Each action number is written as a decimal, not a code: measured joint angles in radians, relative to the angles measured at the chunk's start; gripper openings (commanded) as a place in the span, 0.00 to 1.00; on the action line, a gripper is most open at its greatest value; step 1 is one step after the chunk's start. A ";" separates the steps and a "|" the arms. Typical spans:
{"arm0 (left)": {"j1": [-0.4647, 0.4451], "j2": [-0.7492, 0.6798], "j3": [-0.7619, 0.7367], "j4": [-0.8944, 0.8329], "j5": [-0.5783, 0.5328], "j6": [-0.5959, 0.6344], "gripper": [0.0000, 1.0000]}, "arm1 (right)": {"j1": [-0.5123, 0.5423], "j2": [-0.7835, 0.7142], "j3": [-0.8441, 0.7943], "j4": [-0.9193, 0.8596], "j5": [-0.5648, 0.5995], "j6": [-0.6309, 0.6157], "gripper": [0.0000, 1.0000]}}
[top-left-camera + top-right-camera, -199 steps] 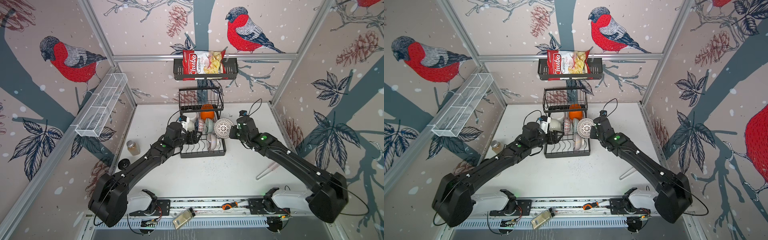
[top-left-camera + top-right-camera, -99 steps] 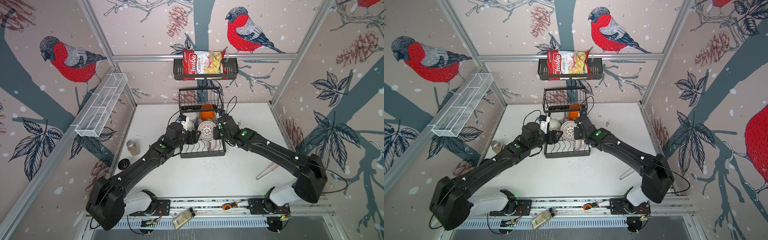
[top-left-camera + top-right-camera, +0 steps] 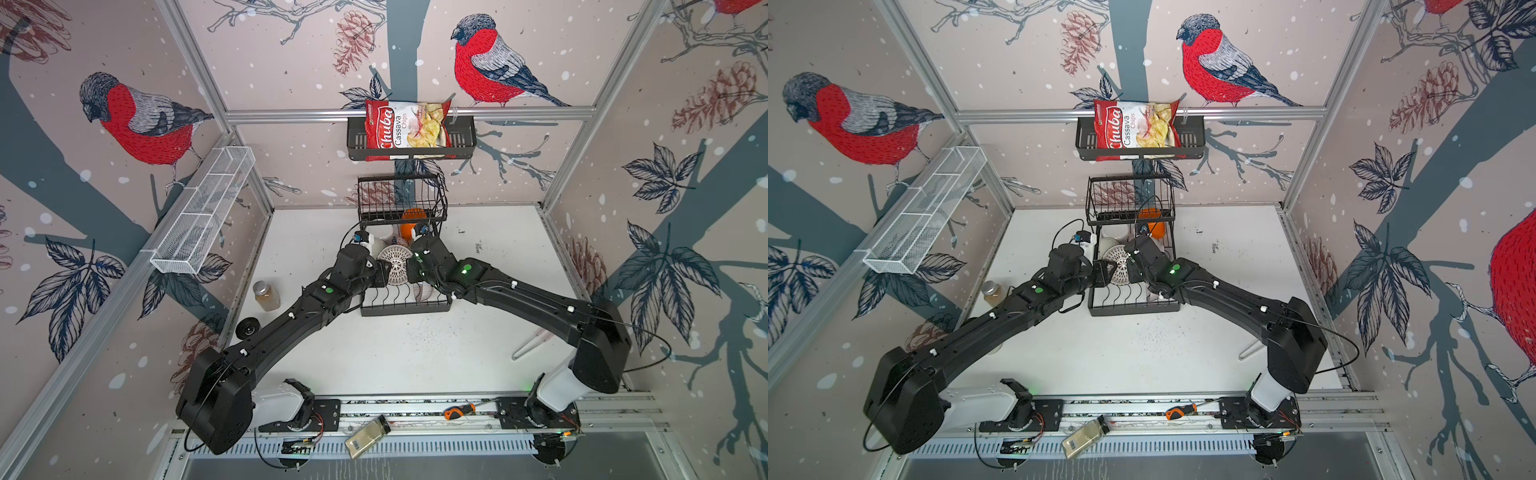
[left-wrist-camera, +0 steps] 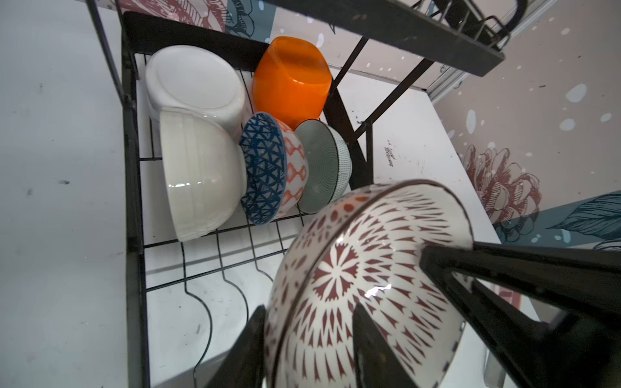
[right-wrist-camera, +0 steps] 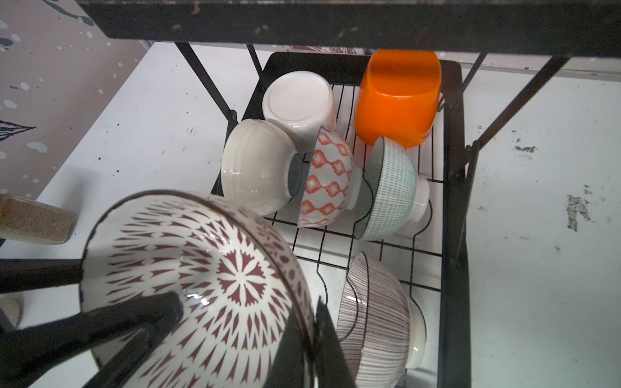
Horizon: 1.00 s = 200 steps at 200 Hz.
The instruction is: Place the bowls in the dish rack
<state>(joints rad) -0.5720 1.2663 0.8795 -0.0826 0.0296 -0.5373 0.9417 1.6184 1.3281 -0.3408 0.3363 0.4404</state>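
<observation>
Right end effector [image 5: 312, 342] pinches red-patterned bowl [image 4: 353, 268] over dish rack [image 3: 405, 309], left end effector [image 4: 305, 346] grip unclear; mistimed handoff cd drop it onto brown-striped bowl [image 5: 376, 312].

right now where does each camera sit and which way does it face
Top views: high above the robot's base, facing down toward the back wall; both arms whole, over the dish rack.
Left wrist: on the left arm, facing the rack's back; left gripper straddles the red-patterned bowl.
Right wrist: on the right arm, facing likewise; right gripper clamps that bowl.
Shared: both wrist views show it and the orange bowl.
</observation>
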 measured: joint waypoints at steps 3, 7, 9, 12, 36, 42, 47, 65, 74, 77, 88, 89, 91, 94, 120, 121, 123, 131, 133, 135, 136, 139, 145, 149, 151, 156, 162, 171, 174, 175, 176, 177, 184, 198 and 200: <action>0.000 0.000 0.000 -0.002 -0.006 -0.003 0.34 | 0.002 0.003 0.002 0.000 0.001 0.000 0.01; 0.000 0.002 0.000 -0.005 -0.010 -0.006 0.33 | 0.004 0.006 0.004 0.000 0.004 0.000 0.00; 0.000 0.002 0.000 -0.007 -0.012 -0.005 0.33 | 0.005 0.007 0.005 0.000 0.005 0.000 0.01; 0.000 0.003 0.000 -0.010 -0.014 -0.006 0.32 | 0.007 0.009 0.006 0.000 0.008 -0.001 0.00; 0.000 0.007 0.000 -0.027 -0.041 -0.006 0.27 | 0.018 0.025 0.018 -0.001 0.021 -0.018 0.00; 0.000 0.008 0.000 -0.031 -0.048 -0.006 0.26 | 0.019 0.028 0.021 -0.001 0.024 -0.019 0.01; 0.000 0.009 0.000 -0.033 -0.051 -0.007 0.25 | 0.020 0.030 0.022 -0.001 0.026 -0.019 0.01; 0.000 0.012 0.000 -0.038 -0.063 -0.010 0.19 | 0.022 0.036 0.026 -0.002 0.028 -0.019 0.01; 0.000 0.014 0.000 -0.040 -0.070 -0.010 0.16 | 0.022 0.037 0.026 -0.002 0.030 -0.022 0.01; 0.000 0.015 0.000 -0.040 -0.073 -0.010 0.16 | 0.023 0.038 0.027 -0.002 0.031 -0.022 0.01; 0.000 0.018 0.000 -0.040 -0.080 -0.010 0.12 | 0.023 0.039 0.028 -0.003 0.033 -0.022 0.01; 0.000 0.018 0.000 -0.040 -0.082 -0.011 0.12 | 0.023 0.039 0.028 -0.003 0.033 -0.021 0.01; 0.000 0.019 0.000 -0.040 -0.083 -0.014 0.12 | 0.024 0.039 0.028 -0.003 0.033 -0.021 0.01; 0.000 0.019 0.000 -0.040 -0.085 -0.018 0.11 | 0.024 0.040 0.028 -0.003 0.033 -0.021 0.02; 0.001 0.025 0.002 -0.040 -0.108 -0.027 0.06 | 0.030 0.041 0.029 -0.006 0.037 -0.021 0.04; 0.001 0.025 0.002 -0.040 -0.108 -0.027 0.06 | 0.030 0.041 0.029 -0.006 0.037 -0.021 0.04; 0.001 0.026 0.002 -0.040 -0.107 -0.027 0.05 | 0.030 0.041 0.029 -0.007 0.037 -0.021 0.05; 0.001 0.027 0.002 -0.040 -0.107 -0.027 0.03 | 0.030 0.042 0.029 -0.008 0.037 -0.021 0.05; 0.001 0.028 0.002 -0.040 -0.107 -0.027 0.03 | 0.030 0.042 0.029 -0.008 0.037 -0.021 0.05; 0.001 0.028 0.002 -0.040 -0.107 -0.027 0.03 | 0.030 0.042 0.029 -0.008 0.037 -0.021 0.05; 0.001 0.028 0.002 -0.040 -0.107 -0.027 0.02 | 0.030 0.042 0.029 -0.008 0.037 -0.021 0.05; 0.001 0.029 0.002 -0.040 -0.107 -0.027 0.02 | 0.030 0.043 0.029 -0.008 0.037 -0.021 0.06; 0.001 0.029 0.002 -0.040 -0.107 -0.027 0.00 | 0.030 0.043 0.029 -0.008 0.037 -0.021 0.06; 0.001 0.030 0.002 -0.040 -0.107 -0.027 0.00 | 0.030 0.043 0.030 -0.008 0.037 -0.021 0.07; 0.001 0.030 0.002 -0.040 -0.107 -0.028 0.00 | 0.030 0.043 0.030 -0.009 0.037 -0.021 0.07; 0.001 0.031 0.002 -0.040 -0.107 -0.028 0.00 | 0.030 0.044 0.030 -0.010 0.037 -0.021 0.07; 0.001 0.032 0.002 -0.040 -0.107 -0.027 0.00 | 0.030 0.045 0.031 -0.010 0.038 -0.021 0.08; 0.001 0.034 0.002 -0.038 -0.107 -0.027 0.00 | 0.030 0.047 0.031 -0.010 0.039 -0.021 0.10; 0.001 0.035 0.002 -0.037 -0.107 -0.027 0.00 | 0.030 0.047 0.031 -0.010 0.039 -0.021 0.10; 0.001 0.035 0.002 -0.037 -0.107 -0.027 0.00 | 0.030 0.047 0.031 -0.010 0.039 -0.021 0.11; 0.001 0.036 0.002 -0.037 -0.107 -0.027 0.00 | 0.030 0.047 0.031 -0.011 0.039 -0.021 0.11; 0.001 0.036 0.002 -0.037 -0.107 -0.027 0.00 | 0.030 0.047 0.031 -0.011 0.039 -0.021 0.11; 0.002 0.038 0.002 -0.036 -0.105 -0.027 0.00 | 0.029 0.048 0.031 -0.012 0.039 -0.022 0.11; 0.006 0.043 0.002 -0.034 -0.095 -0.023 0.00 | 0.028 0.049 0.031 -0.012 0.034 -0.022 0.13; 0.007 0.045 0.002 -0.034 -0.093 -0.023 0.00 | 0.027 0.049 0.031 -0.012 0.033 -0.022 0.13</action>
<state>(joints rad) -0.5652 1.3109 0.8814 -0.1162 -0.0631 -0.5602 0.9691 1.6676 1.3594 -0.3527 0.3691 0.4187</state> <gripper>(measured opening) 0.098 0.120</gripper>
